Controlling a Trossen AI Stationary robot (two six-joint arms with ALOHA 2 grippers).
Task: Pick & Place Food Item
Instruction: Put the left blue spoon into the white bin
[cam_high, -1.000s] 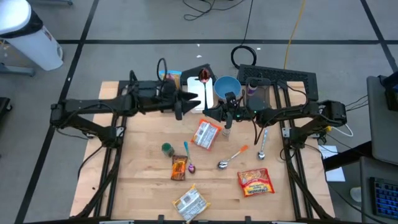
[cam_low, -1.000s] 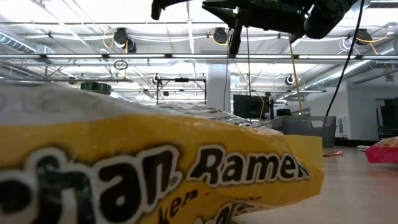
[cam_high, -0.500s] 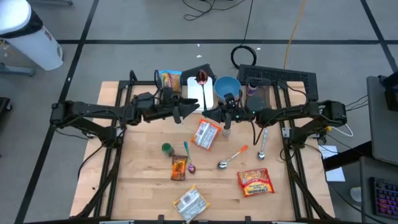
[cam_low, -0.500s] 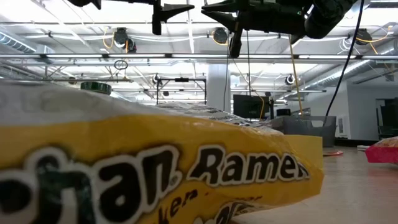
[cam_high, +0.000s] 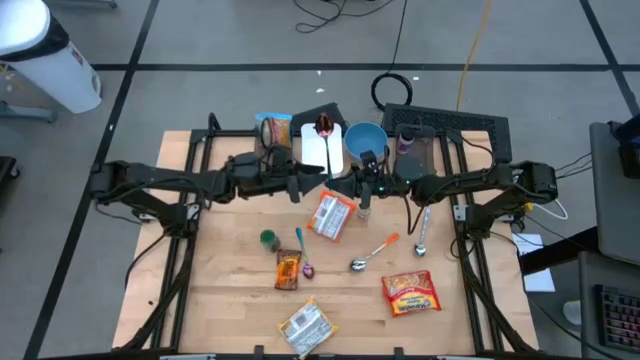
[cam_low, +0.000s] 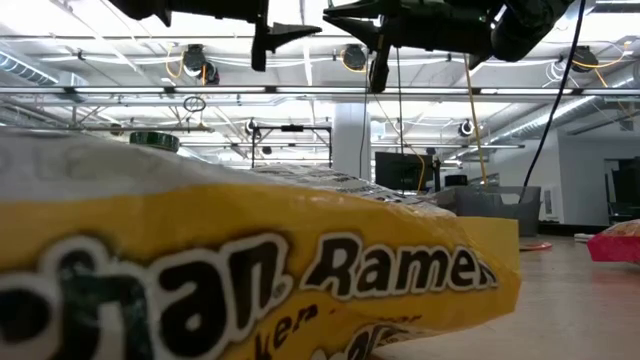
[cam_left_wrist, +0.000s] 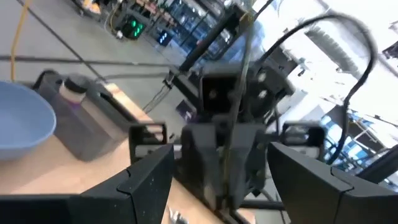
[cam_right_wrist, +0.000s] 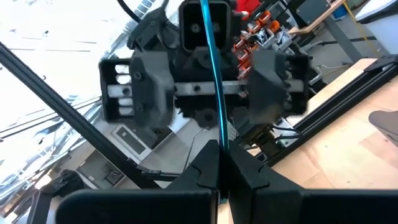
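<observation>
Above the table's (cam_high: 220, 310) far-middle edge, left gripper (cam_high: 303, 187) is hovering wide and empty, facing right gripper (cam_high: 364, 192), which is pinching a spoon by its thin blue handle (cam_right_wrist: 211, 74). Step judged: handover approach; next, the left is needing to align with that spoon.

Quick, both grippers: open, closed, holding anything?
Left gripper: open, empty, held in the air facing the right arm.
Right gripper: closed on a spoon's thin blue handle, above the table.
</observation>
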